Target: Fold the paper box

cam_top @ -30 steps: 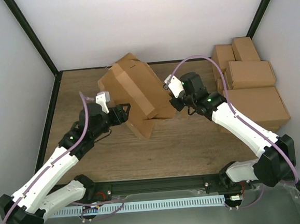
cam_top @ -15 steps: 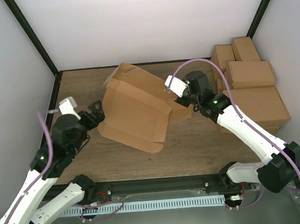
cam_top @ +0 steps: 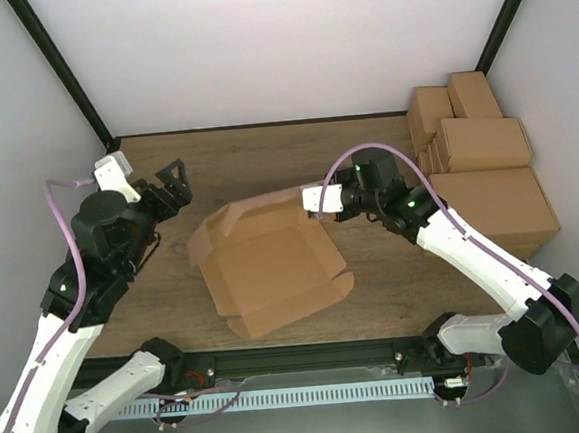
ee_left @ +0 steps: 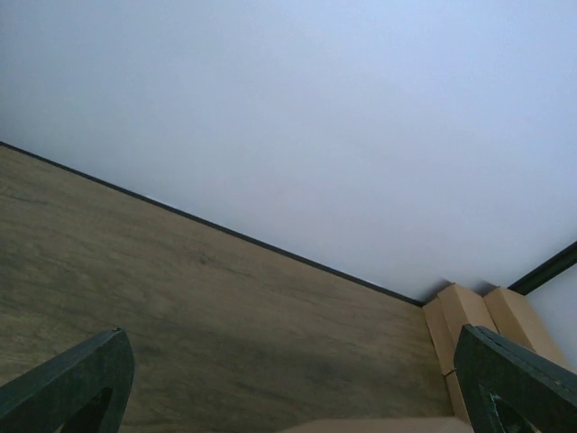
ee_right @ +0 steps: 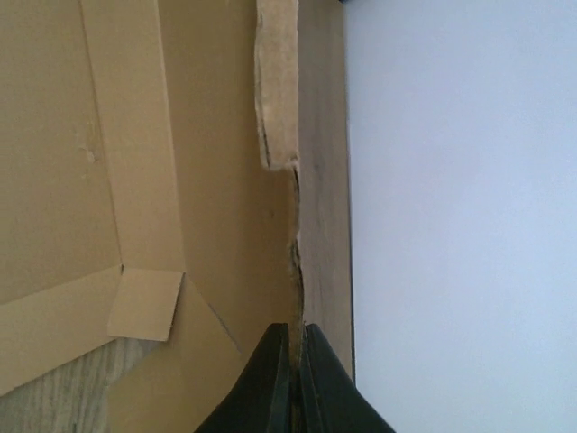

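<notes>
While the right gripper (cam_top: 306, 202) is pressing its two black fingers together, it is clamping a thin raised edge of the box (cam_top: 274, 268) between them. The right wrist view is showing the gripper (ee_right: 295, 338) closed onto that cardboard edge, the fingertips (ee_right: 275, 365) meeting on it with only the sheet's thickness between them. The edge is running away from the fingers, rough along its cut side, with the box (ee_right: 135, 135) interior and its fold lines lying to one side and the white wall to the other.

From the grip outward, the box is lying opened out at the middle of the table (cam_top: 404, 268), inner face up, its far right corner at the right gripper. Its side flaps are standing partly raised, and its near flap is reaching towards the arm bases.

The left gripper (cam_top: 171, 182) is hanging over the far left of the table, jaws spread wide and holding nothing, well apart from the box. The left wrist view is showing the left gripper (ee_left: 288, 338) with bare wood between its fingers.

Closed cartons (cam_top: 487, 176) are sitting stacked at the far right, beside the right arm.
</notes>
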You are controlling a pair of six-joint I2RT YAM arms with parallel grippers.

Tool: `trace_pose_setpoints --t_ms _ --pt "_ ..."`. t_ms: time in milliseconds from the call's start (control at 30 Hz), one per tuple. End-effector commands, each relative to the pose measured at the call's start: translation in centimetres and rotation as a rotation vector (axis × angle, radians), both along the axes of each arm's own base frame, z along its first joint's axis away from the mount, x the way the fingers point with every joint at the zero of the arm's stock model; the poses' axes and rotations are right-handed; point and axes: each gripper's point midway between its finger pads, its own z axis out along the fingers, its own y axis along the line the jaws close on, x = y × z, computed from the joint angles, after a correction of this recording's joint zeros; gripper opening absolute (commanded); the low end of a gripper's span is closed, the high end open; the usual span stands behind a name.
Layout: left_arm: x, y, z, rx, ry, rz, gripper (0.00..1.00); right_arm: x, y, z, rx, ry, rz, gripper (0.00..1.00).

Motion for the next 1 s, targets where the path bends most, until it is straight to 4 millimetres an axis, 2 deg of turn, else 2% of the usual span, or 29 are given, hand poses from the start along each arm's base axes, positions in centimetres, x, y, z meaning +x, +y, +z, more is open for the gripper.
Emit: trace_pose_setpoints --t_ms 0,67,233,333,467,667,767,833,967 --pt "1.8 -0.9 -1.0 0.039 0.067 -0.062 1.0 -3.4 2.8 -0.1 -0.074 -0.117 0.279 0.01" --pt "2.7 -1.3 -1.8 0.029 0.112 -0.109 1.0 -4.7 3.6 -0.3 -0.072 -0.126 0.351 0.01" --pt "3.8 -1.4 -2.0 0.024 0.145 -0.188 1.0 -8.8 5.5 -1.8 -0.063 -0.175 0.533 0.02" --pt "4.4 -2.4 -4.0 0.014 0.215 -0.241 1.0 -10.3 6.4 -2.8 -0.065 -0.184 0.59 0.03" --pt "4.3 -4.8 -8.3 -0.023 0.284 -0.371 1.0 -10.5 7.0 -4.2 -0.082 -0.165 0.596 0.04" --pt "3.0 -8.6 -13.0 -0.123 0.367 -0.595 1.0 -10.3 8.5 -4.7 -0.078 -0.154 0.632 0.06" --pt "2.6 -8.6 -14.7 -0.121 0.408 -0.601 1.0 -9.7 9.9 -4.7 -0.085 -0.162 0.63 0.08" --pt "2.4 -8.3 -15.2 -0.107 0.42 -0.59 1.0 -9.2 10.9 -4.8 -0.082 -0.171 0.62 0.16" --pt "1.9 -8.3 -16.6 -0.107 0.46 -0.597 1.0 -8.0 12.7 -5.1 -0.073 -0.181 0.588 0.21"
